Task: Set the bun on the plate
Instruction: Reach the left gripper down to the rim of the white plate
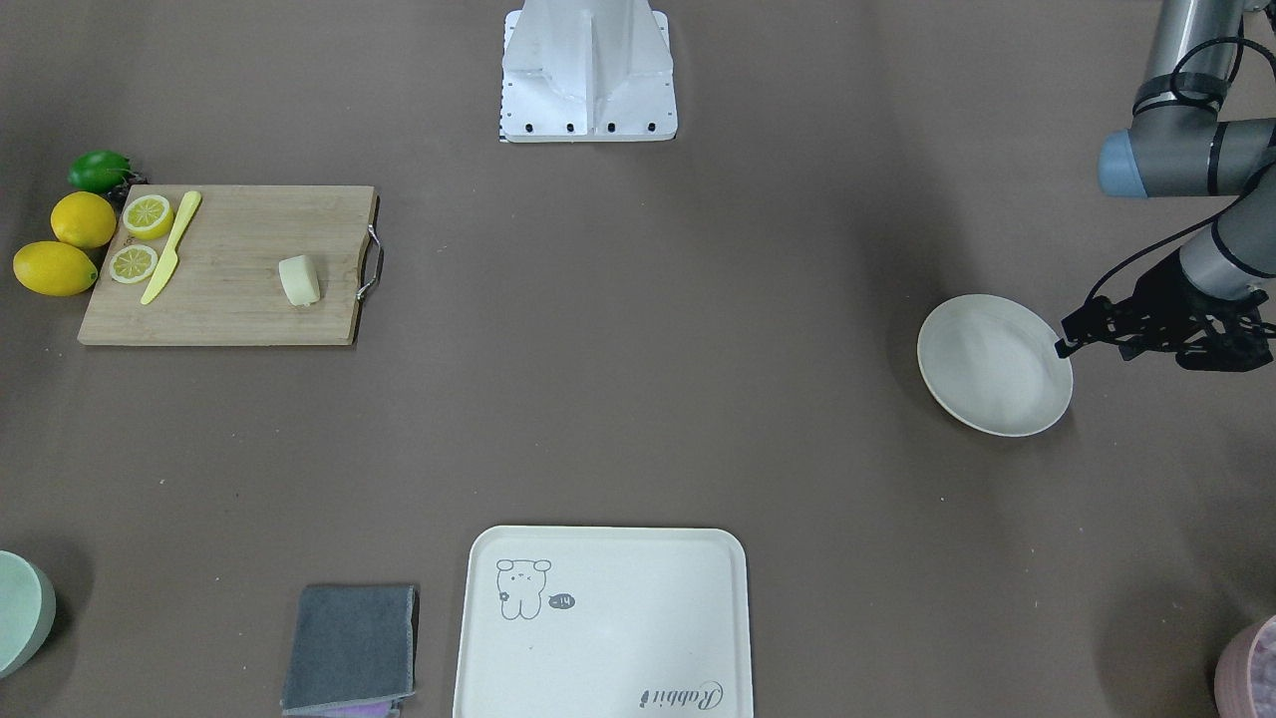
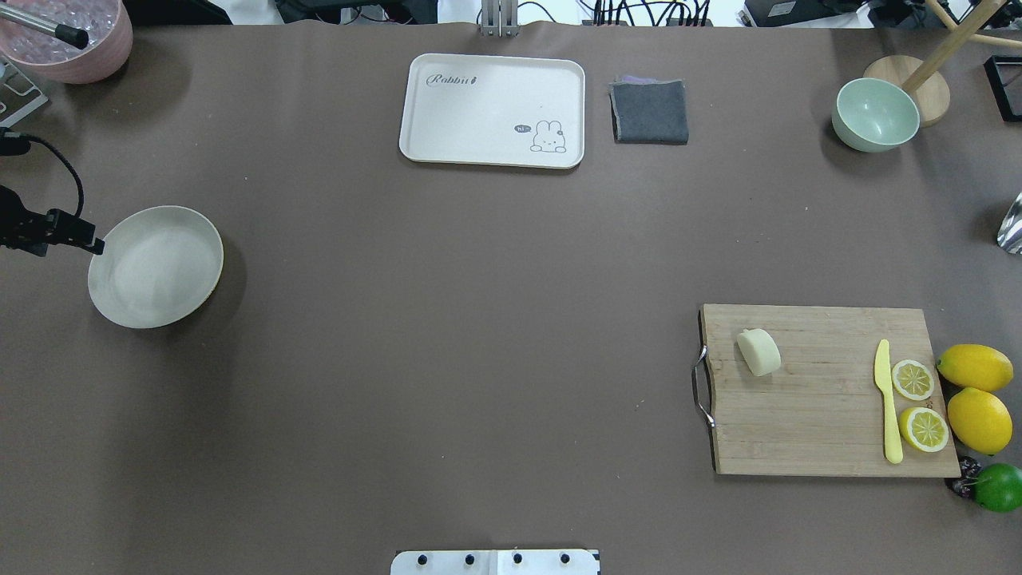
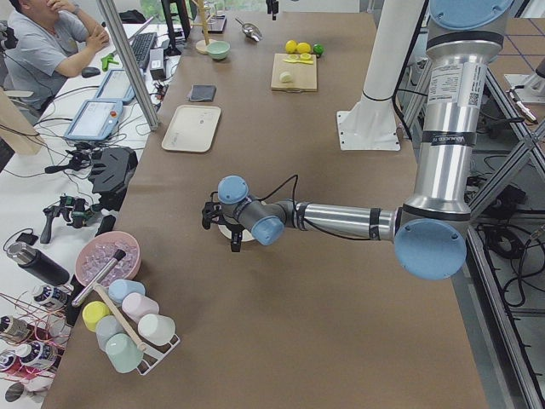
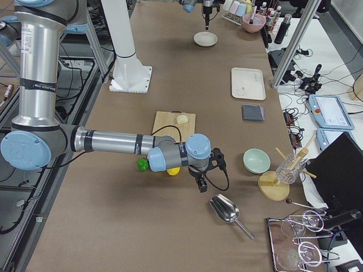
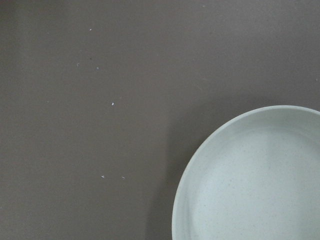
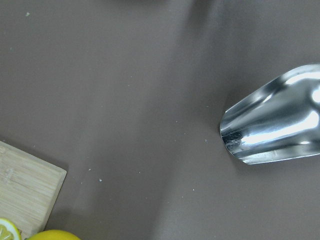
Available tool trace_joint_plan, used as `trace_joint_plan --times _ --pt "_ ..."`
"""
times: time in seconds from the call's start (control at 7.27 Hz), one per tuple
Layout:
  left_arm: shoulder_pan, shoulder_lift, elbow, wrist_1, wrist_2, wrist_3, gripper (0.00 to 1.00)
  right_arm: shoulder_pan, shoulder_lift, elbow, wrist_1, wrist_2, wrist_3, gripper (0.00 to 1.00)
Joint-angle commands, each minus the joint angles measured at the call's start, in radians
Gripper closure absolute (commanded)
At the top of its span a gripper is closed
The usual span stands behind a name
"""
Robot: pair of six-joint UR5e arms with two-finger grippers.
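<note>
The bun lies on the cutting board, near its handle end. The plate sits well apart from that board, with my left gripper at its rim. My right gripper hovers near the board's lemon end. Both grippers' fingers are apart.

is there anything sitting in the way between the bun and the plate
Nothing visible does. The bun lies on the cutting board, the plate sits far across the table, and only bare table lies between them. The tray and the grey cloth lie off that line.
</note>
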Motion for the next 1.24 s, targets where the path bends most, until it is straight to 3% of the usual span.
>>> trace_joint_plan --times 0.0,0.28,0.41,0.55,0.69,1.1 --pt "0.046 -0.014 0.023 -0.011 0.004 -0.001 0.09 -0.007 0.000 -0.012 -0.001 0.029 0.002 0.00" --pt "0.057 -0.015 0.040 -0.046 0.019 -0.003 0.17 -0.007 0.001 -0.012 -0.001 0.026 0.007 0.00" --pt "0.061 -0.014 0.037 -0.047 0.018 -0.004 0.34 -0.007 0.001 -0.011 -0.001 0.027 0.007 0.00" --pt "0.062 -0.014 0.040 -0.046 0.018 -0.003 0.82 -0.005 0.001 -0.011 -0.001 0.025 0.009 0.00" --pt "0.062 -0.014 0.039 -0.047 0.018 -0.004 1.00 -0.005 0.001 -0.011 -0.001 0.027 0.009 0.00" --pt "0.062 -0.032 -0.056 -0.041 0.008 -0.178 1.00 -0.005 0.012 0.006 0.001 0.065 0.089 0.00"
